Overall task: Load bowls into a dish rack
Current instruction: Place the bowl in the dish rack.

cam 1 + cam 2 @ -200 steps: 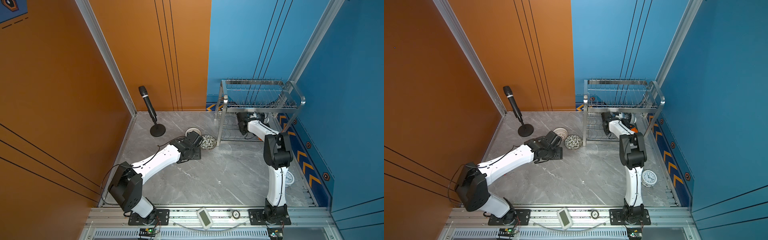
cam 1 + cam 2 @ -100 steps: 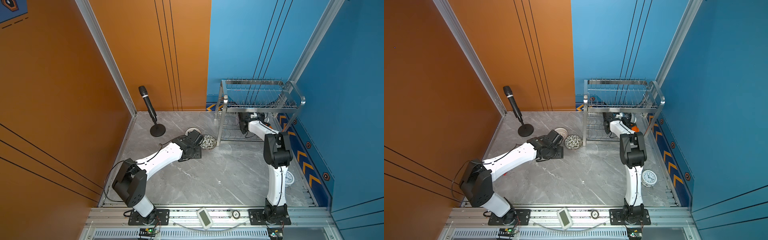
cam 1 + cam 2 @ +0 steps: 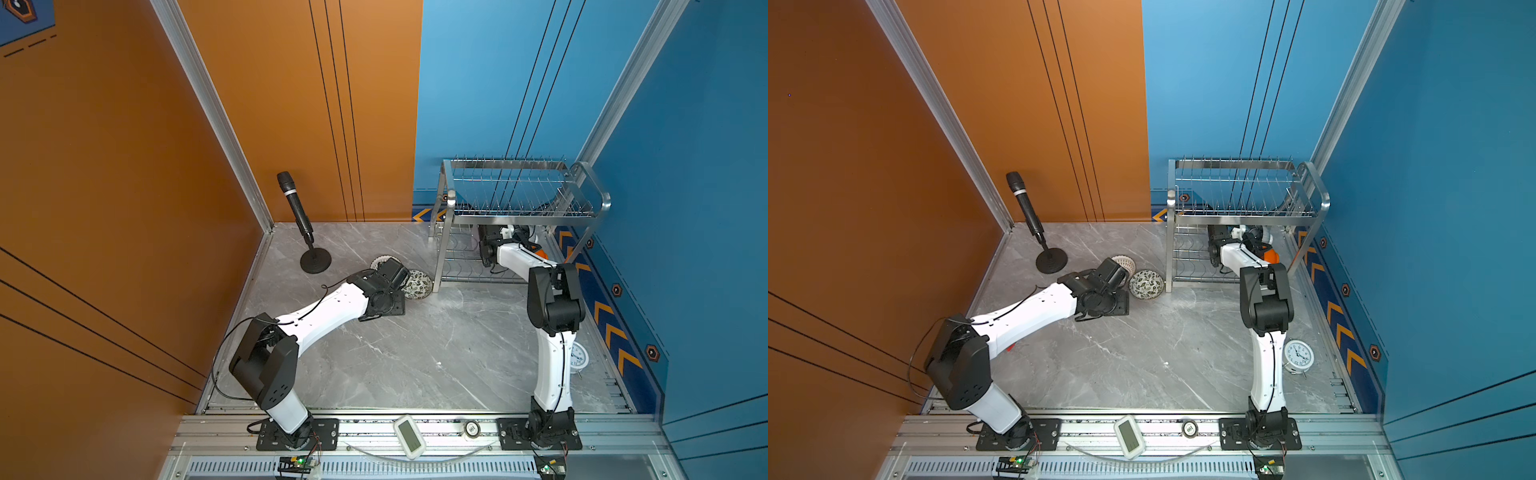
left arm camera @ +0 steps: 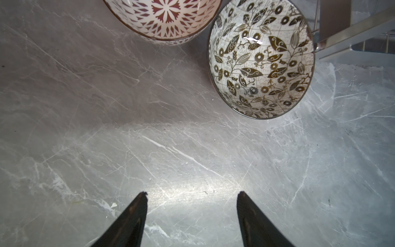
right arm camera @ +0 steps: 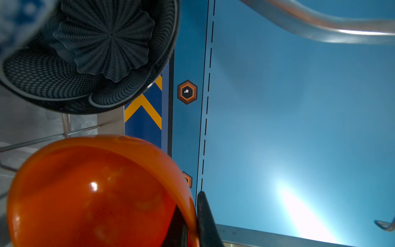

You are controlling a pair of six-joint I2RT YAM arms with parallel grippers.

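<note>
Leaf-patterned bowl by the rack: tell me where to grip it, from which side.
I would grip the rim of the leaf-patterned bowl, one jaw inside, one outside, from above, on the side nearest the left gripper. It stands mouth up; the dish rack leg and red-patterned bowl crowd its other sides.

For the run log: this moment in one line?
left gripper open | right gripper shut on orange bowl, inside rack | leaf bowl on table
</note>
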